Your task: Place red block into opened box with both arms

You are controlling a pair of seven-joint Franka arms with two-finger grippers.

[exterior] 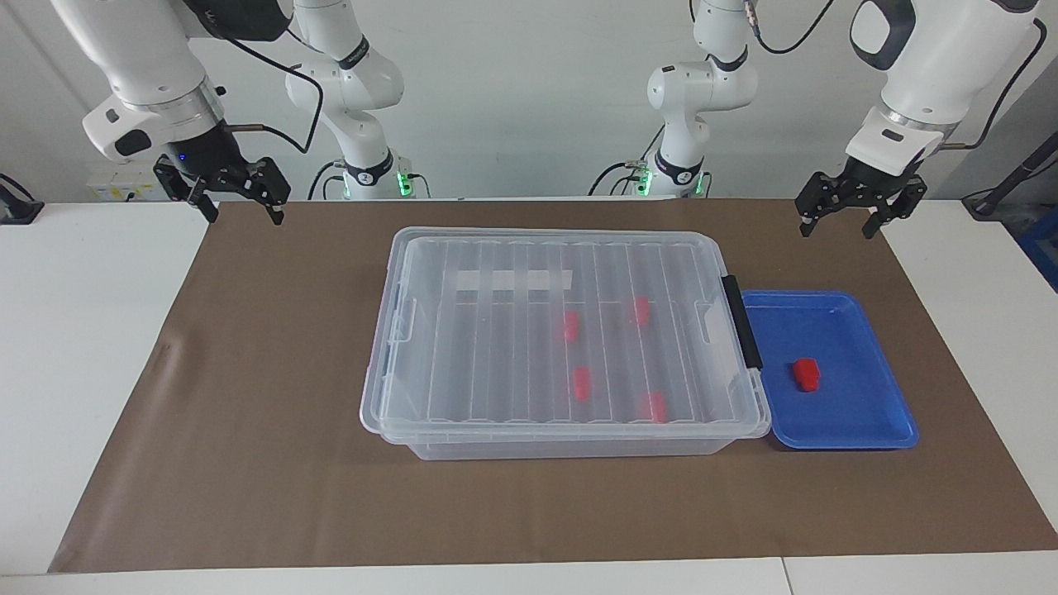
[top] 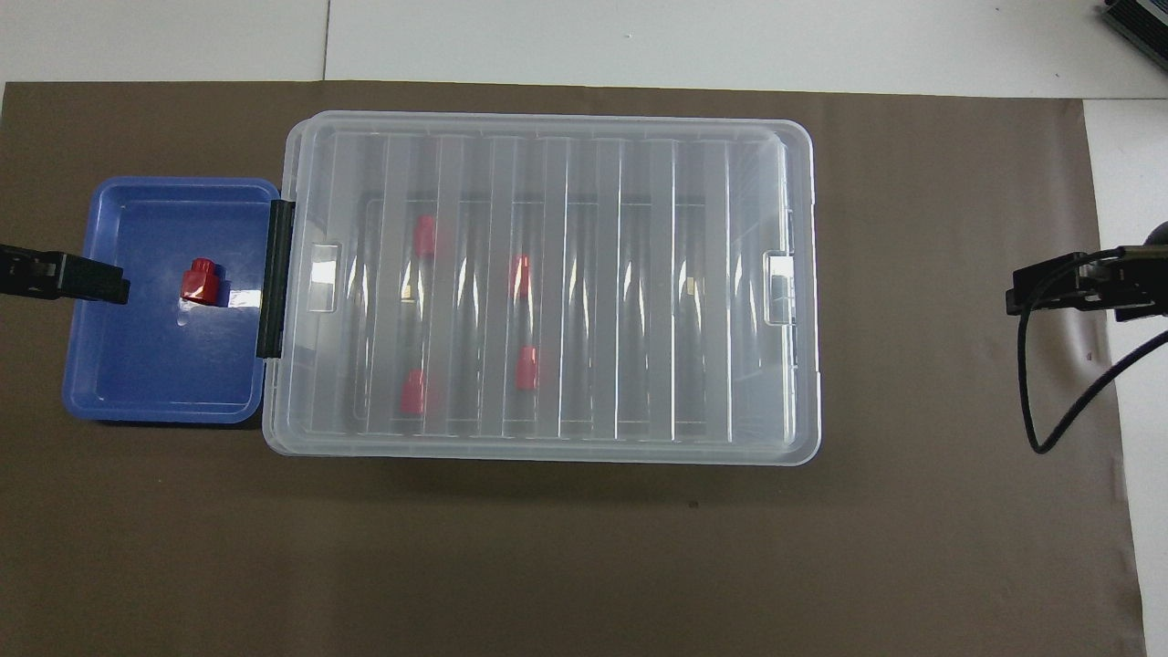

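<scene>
Here, the red block [exterior: 806,373] [top: 200,281] lies alone on the floor of the shallow blue tray [exterior: 876,430] [top: 137,392], well below the left gripper [exterior: 855,207] [top: 91,278] and apart from it. The tray sits just beside the box [exterior: 463,397] [top: 785,228], at the end that carries the black clip handle [exterior: 741,321] [top: 275,278], toward the left arm's end of the table. The box is a clear bin whose ribbed lid [exterior: 512,347] [top: 639,274] is on; through it four more red blocks [exterior: 570,326] [top: 422,235] show inside, scattered over the half nearer the clip handle. A white strip [exterior: 514,281] shows through the lid on the side nearer the robots. Box and tray rest on a brown mat [exterior: 248,413] [top: 547,566] that covers the middle of the white table [exterior: 74,330] [top: 639,36].

The left gripper hangs in the air with its fingers spread and nothing between them; from above it covers the tray's outer edge. The right gripper [exterior: 240,198] [top: 1049,292] hangs likewise, fingers spread and holding nothing, over the mat toward the right arm's end, well apart from the box.
</scene>
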